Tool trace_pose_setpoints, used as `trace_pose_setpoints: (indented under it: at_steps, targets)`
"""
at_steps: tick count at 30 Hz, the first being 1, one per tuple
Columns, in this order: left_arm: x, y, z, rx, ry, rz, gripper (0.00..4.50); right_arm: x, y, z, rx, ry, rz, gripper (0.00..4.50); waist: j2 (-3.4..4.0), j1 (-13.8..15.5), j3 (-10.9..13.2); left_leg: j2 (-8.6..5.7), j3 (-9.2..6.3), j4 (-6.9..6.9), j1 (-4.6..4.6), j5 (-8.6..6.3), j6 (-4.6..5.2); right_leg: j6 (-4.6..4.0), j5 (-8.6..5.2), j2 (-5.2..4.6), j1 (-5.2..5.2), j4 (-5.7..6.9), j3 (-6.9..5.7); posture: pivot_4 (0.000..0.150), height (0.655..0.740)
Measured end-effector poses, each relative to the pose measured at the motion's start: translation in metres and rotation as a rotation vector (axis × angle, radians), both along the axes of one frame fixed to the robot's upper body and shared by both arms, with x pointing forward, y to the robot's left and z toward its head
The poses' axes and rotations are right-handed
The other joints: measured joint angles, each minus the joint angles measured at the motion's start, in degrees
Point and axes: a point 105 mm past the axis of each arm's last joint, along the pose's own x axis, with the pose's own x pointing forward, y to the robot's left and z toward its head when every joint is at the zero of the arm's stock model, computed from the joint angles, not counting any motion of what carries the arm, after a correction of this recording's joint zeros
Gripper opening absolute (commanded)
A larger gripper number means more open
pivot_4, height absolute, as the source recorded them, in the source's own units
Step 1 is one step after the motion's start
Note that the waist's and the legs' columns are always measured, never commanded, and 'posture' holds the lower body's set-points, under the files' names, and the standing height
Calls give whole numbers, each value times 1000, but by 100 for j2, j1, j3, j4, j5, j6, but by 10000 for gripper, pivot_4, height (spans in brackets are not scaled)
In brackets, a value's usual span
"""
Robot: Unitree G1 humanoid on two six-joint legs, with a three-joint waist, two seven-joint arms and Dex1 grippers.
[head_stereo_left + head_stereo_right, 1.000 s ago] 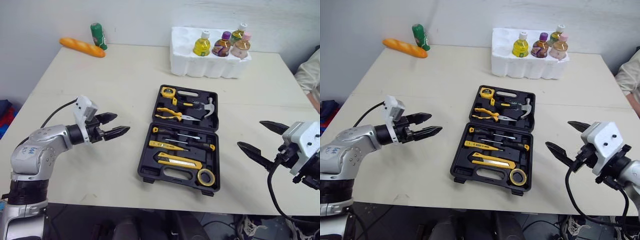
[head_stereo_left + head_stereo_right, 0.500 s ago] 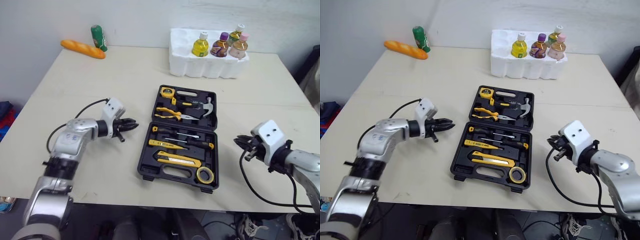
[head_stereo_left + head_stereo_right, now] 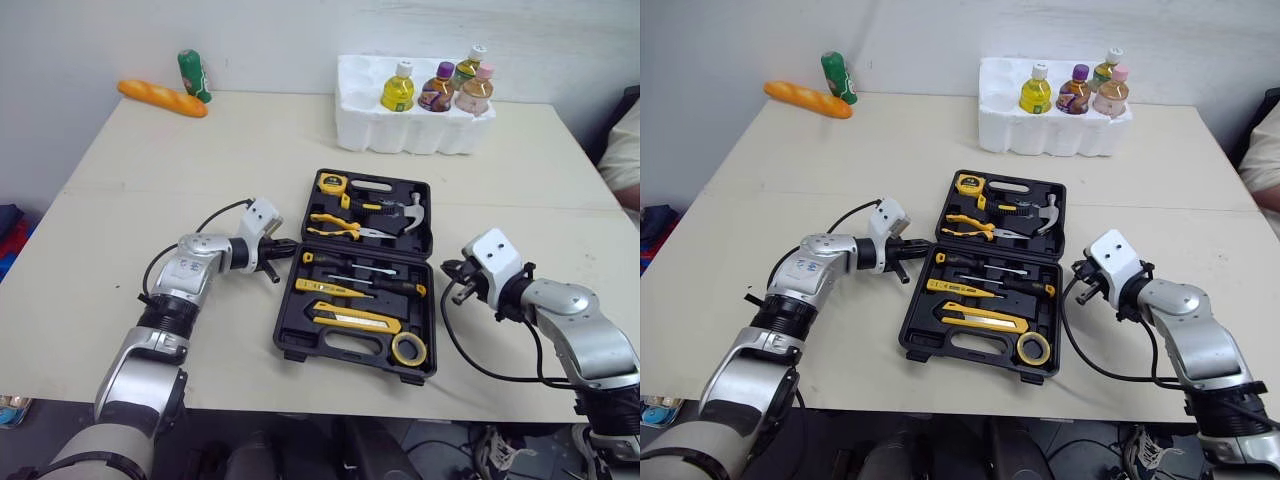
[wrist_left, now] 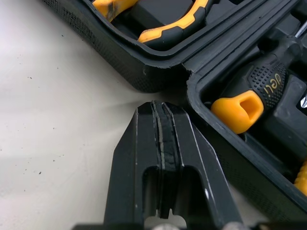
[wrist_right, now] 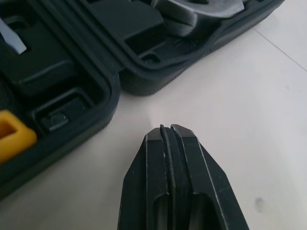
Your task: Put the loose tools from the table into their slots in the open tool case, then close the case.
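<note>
Black plastic, the tool case [image 3: 350, 352] lies wide open and flat near the middle of the pale tabletop [image 3: 200, 160], its lid half on the far side and its base half on the near side. In the lid half sit a yellow tape measure [image 3: 333, 184], yellow-handled pliers [image 3: 335, 226] and a hammer [image 3: 408, 213]. The base half holds a black-handled screwdriver [image 3: 365, 262], a slim yellow tool [image 3: 335, 288], a yellow utility knife [image 3: 358, 319] and a roll of yellow tape [image 3: 409, 350] in the near right corner. The left gripper [image 3: 285, 245] lies low over the tabletop at the left side of the case, its fingers pressed together on nothing. The left wrist view shows the tip [image 4: 160, 108] pointing into the notch where the two halves meet, just beside the case wall; whether it touches cannot be told. The right gripper [image 3: 447, 270] is at the right side of the case, level with the same seam, likewise narrowed to a single closed tip and holding nothing. In the right wrist view that tip [image 5: 168, 132] stands a little apart from the case wall, with bare tabletop between. At the far edge stands a white foam tray [image 3: 410, 130] with several bottles [image 3: 398, 88] in it. In the far left corner are a long bread loaf [image 3: 162, 98] and a green can [image 3: 193, 75], close together. A person's sleeve [image 3: 625, 160] shows at the right edge.
</note>
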Motion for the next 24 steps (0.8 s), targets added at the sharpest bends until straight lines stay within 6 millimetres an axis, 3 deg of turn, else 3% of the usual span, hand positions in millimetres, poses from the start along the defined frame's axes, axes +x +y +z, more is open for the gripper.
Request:
trace_pose_setpoints:
  at_steps: [5, 12, 24]
  targets:
    - [-7, -4, -1, -7, 9, -36, 377, 0, 10, -2, 13, 0, 43, 0, 0, 5, 0, 0, 3, -7, -3, -1, -1, 1, -1, 0, -1, -7, 1, 1500, 7339]
    - [-31, -7, -10, -1, 50, -107, 377, -4, 8, -3, 13, 10, 55, 0, 0, -1, 0, 4, 5, -7, 0, -2, -4, 0, -2, 3, -2, -3, 3, 1500, 7339]
    - [-63, 1, -16, 52, 106, -155, 377, -38, 16, -12, 33, 66, 128, 0, 1, -9, -1, 4, 3, -8, 6, -3, -4, 0, -2, 3, 1, -2, 7, 1500, 7339]
